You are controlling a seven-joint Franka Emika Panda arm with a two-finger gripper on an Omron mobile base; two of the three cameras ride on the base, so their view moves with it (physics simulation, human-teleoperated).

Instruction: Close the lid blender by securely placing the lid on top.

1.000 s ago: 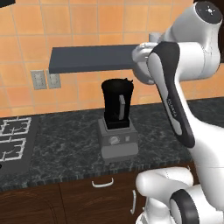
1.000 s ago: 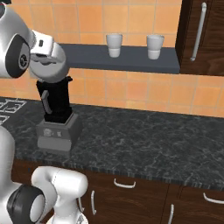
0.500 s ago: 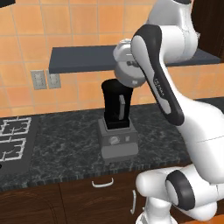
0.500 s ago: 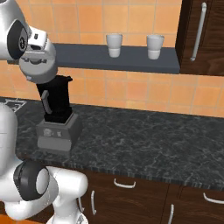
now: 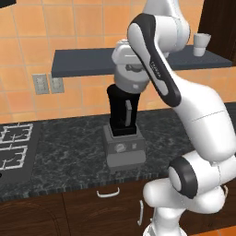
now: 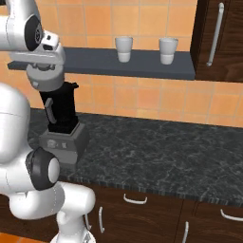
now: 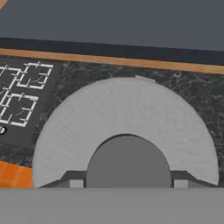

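The fingers (image 7: 127, 183) were closed on the knob (image 7: 127, 162) of the lid (image 7: 124, 127), which the hand held flat beneath it right at the top of the blender (image 5: 123, 117); in both base views the lid hid most of the jar's mouth, so whether the lid already touched the rim could not be told. The blender stood on the dark surface (image 6: 161, 152) beside the stove (image 5: 14, 145), under the shelf (image 6: 142, 64) carrying two cups (image 6: 123, 49). To do this step well, the lid probably needed to stay level and centred over the jar, then go straight down until it seated all round. Letting go before that, or pressing off-centre, might have left it cocked or nudged the blender.
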